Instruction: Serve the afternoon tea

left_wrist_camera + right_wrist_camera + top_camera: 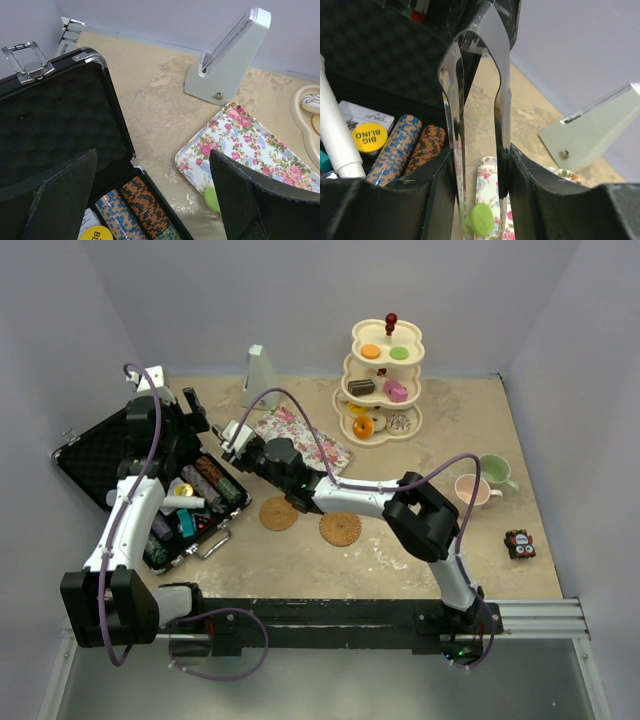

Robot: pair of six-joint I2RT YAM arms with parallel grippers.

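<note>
Closest in, my right gripper (480, 160) is pinched partway shut on metal tongs (499, 65), their bend pointing away over the open black case (380, 45). Only my wrist views show a green piece (482, 218) at the floral tray's (250, 145) edge; I cannot tell whether the tongs grip it. My left gripper (152, 152) gapes wide, empty. Overhead, the stand (386, 362) carries cakes on all three tiers, with the pink mug (470, 488), green mug (495, 472) and coasters (340, 529) well apart from it. Chips (400, 145) fill the case.
</note>
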